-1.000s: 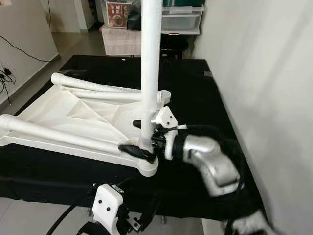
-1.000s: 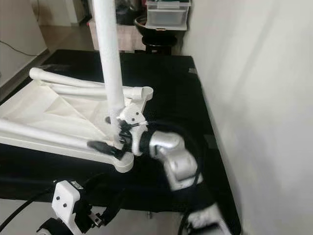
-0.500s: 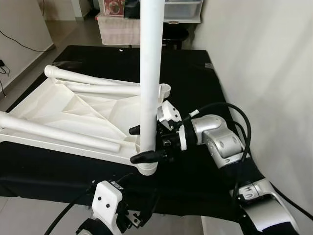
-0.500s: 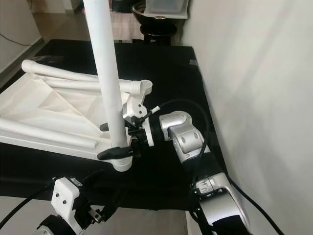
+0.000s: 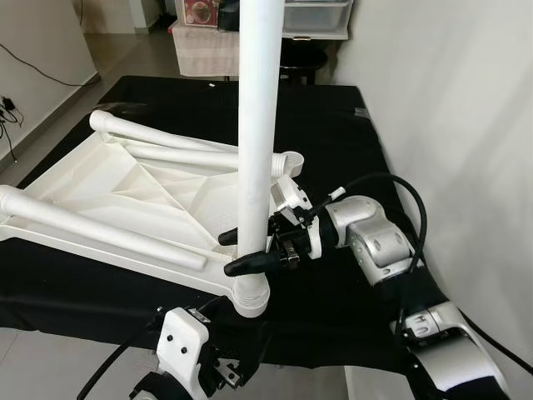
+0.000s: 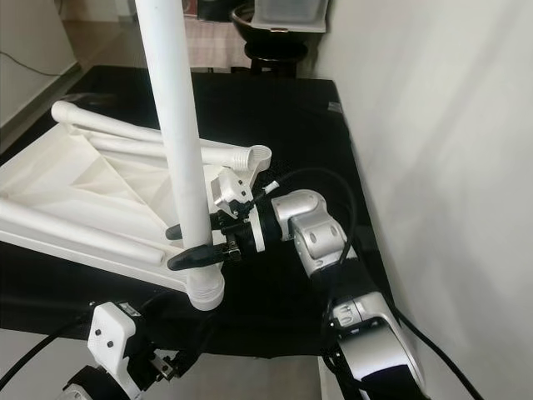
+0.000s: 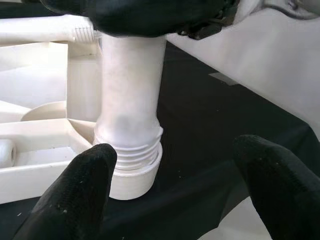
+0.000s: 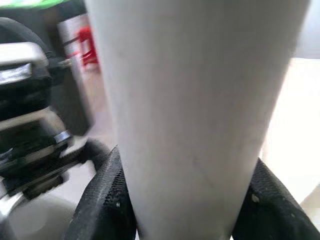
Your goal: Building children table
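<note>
Black cloth point(image 5: 333, 142) covers the worktop, with a white wall point(image 5: 450, 100) along its right side and storage boxes point(image 5: 312, 15) behind. On the cloth lies the white table top point(image 5: 125, 187), upside down, ribbed underside up. Three loose white legs lie on it: one point(image 5: 92, 227) across the near left, two point(image 5: 166, 136) along the far edge.

My left gripper point(image 7: 170, 195) hovers at the worktop's near edge, fingers point(image 7: 80, 195) spread, nothing between them; its wrist view looks at the corner socket point(image 7: 131, 175).

Near right corner: an upright white leg point(image 5: 254, 142) stands with its threaded end in that socket; a few threads show above the rim.

My right gripper point(image 5: 250, 250) reaches in from the right, fingers pinching the upright leg low down, one on each side, just above the socket.
</note>
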`<state>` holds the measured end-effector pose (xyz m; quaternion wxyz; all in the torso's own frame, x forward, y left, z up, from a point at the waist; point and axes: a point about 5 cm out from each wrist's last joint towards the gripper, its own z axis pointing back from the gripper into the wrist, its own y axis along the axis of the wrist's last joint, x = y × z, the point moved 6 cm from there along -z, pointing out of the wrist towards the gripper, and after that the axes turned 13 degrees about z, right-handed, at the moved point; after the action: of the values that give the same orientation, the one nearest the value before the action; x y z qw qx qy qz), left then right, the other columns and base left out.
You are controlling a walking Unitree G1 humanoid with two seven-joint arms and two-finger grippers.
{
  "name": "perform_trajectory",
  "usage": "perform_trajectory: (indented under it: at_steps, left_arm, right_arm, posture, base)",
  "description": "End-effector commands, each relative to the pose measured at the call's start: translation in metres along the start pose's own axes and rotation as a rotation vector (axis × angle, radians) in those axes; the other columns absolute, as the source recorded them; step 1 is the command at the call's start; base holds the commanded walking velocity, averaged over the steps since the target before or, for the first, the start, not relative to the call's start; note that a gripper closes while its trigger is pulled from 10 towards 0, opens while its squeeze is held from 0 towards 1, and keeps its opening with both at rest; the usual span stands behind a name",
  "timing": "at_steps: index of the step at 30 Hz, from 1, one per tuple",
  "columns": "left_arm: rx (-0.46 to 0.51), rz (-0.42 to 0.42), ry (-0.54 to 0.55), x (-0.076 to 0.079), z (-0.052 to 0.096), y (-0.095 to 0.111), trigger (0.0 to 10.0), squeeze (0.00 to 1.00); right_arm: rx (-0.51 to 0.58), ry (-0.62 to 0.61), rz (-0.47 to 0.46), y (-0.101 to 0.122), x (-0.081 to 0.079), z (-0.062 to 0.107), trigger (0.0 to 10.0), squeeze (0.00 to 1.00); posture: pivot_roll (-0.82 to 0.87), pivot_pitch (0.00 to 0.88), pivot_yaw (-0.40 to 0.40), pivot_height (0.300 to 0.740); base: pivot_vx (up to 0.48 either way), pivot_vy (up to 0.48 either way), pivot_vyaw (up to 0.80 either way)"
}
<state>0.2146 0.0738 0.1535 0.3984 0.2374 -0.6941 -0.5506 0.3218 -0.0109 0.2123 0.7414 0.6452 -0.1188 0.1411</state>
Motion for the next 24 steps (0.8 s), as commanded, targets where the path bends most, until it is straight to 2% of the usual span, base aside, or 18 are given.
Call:
perform_trajectory:
  at_steps: [1, 2, 3, 4, 5, 7, 8, 9, 10, 12, 15, 20, 21, 22, 23, 24]
  left_arm:
    - [-0.004, 0.015, -0.005, 0.003, 0.001, -0.001, 10.0, 0.00]
    - [-0.004, 0.015, -0.005, 0.003, 0.001, -0.001, 10.0, 0.00]
    - [-0.003, 0.015, -0.005, 0.003, 0.001, -0.001, 10.0, 0.00]
    - [-0.003, 0.015, -0.005, 0.003, 0.001, -0.001, 10.0, 0.00]
    - [-0.002, 0.013, -0.005, 0.003, 0.001, -0.001, 10.0, 0.00]
    - [-0.002, 0.013, -0.005, 0.003, 0.001, -0.001, 10.0, 0.00]
    - [0.001, 0.012, -0.001, 0.001, 0.000, 0.000, 10.0, 0.00]
    - [0.001, 0.012, -0.001, 0.001, 0.000, 0.000, 10.0, 0.00]
    - [0.002, 0.011, 0.001, 0.000, 0.000, 0.000, 10.0, 0.00]
    - [0.002, 0.011, 0.001, 0.000, 0.000, 0.000, 10.0, 0.00]
    - [0.000, 0.012, -0.003, -0.001, -0.002, -0.001, 10.0, 0.00]
    - [0.003, 0.011, 0.001, -0.002, -0.002, -0.001, 10.0, 0.00]
    - [0.005, 0.011, 0.005, -0.002, -0.002, -0.001, 10.0, 0.00]
    - [0.006, 0.010, 0.007, -0.003, -0.002, -0.001, 10.0, 0.00]
    - [0.006, 0.010, 0.009, -0.003, -0.002, -0.001, 10.0, 0.00]
    - [0.006, 0.009, 0.009, -0.003, -0.002, -0.001, 10.0, 0.00]
  right_arm:
    - [-0.046, -0.210, -0.052, -0.013, 0.009, -0.002, 0.0, 0.00]
    - [-0.046, -0.210, -0.052, -0.013, 0.009, -0.002, 0.0, 0.00]
    - [-0.055, -0.390, -0.098, -0.019, 0.012, -0.007, 0.0, 0.00]
    - [-0.055, -0.390, -0.098, -0.019, 0.012, -0.007, 0.0, 0.00]
    - [-0.082, -0.595, -0.143, -0.026, 0.018, -0.005, 0.0, 0.00]
    - [-0.082, -0.595, -0.143, -0.026, 0.018, -0.005, 0.0, 0.00]
    - [-0.155, -0.713, -0.144, -0.035, 0.009, -0.007, 0.0, 0.00]
    - [-0.155, -0.713, -0.144, -0.035, 0.009, -0.007, 0.0, 0.00]
    - [-0.191, -0.801, -0.153, -0.037, 0.005, -0.008, 0.0, 0.00]
    - [-0.191, -0.801, -0.153, -0.037, 0.005, -0.008, 0.0, 0.00]
    - [-0.204, -0.829, -0.159, -0.034, 0.007, -0.019, 0.0, 0.00]
    - [-0.212, -0.790, -0.155, -0.035, 0.006, -0.024, 0.0, 0.00]
    - [-0.204, -0.750, -0.129, -0.031, 0.004, -0.029, 10.0, 0.00]
    - [-0.179, -0.692, -0.100, -0.026, 0.004, -0.033, 10.0, 0.61]
    - [-0.162, -0.651, -0.080, -0.022, 0.004, -0.036, 10.0, 0.61]
    - [-0.127, -0.586, -0.063, -0.015, 0.004, -0.037, 10.0, 1.00]
  posture:
    - [0.01, 0.156, -0.059, 0.740]
    - [0.01, 0.156, -0.059, 0.740]
    - [0.01, 0.157, -0.064, 0.740]
    - [0.01, 0.157, -0.064, 0.740]
    - [0.01, 0.158, -0.064, 0.740]
    - [0.01, 0.158, -0.064, 0.740]
    - [0.00, 0.158, -0.048, 0.740]
    - [0.00, 0.158, -0.048, 0.740]
    - [-0.01, 0.155, -0.044, 0.740]
    - [-0.01, 0.155, -0.044, 0.740]
    - [0.00, 0.136, -0.050, 0.740]
    - [0.00, 0.131, -0.052, 0.740]
    - [0.00, 0.128, -0.054, 0.740]
    - [0.00, 0.125, -0.055, 0.740]
    - [0.00, 0.125, -0.055, 0.740]
    - [0.01, 0.123, -0.055, 0.740]
  base:
    - [0.000, 0.000, 0.00]
    - [0.000, 0.000, 0.00]
    - [0.000, 0.000, 0.00]
    - [0.000, 0.000, 0.00]
    - [0.000, 0.000, 0.00]
    - [0.000, 0.000, 0.00]
    - [0.000, 0.000, 0.00]
    - [0.000, 0.000, 0.00]
    - [0.000, 0.000, 0.00]
    - [0.000, 0.000, 0.00]
    - [0.000, 0.000, 0.00]
    - [0.000, 0.000, 0.00]
    - [0.000, 0.000, 0.00]
    - [0.000, 0.000, 0.00]
    - [0.000, 0.000, 0.00]
    - [0.000, 0.000, 0.00]
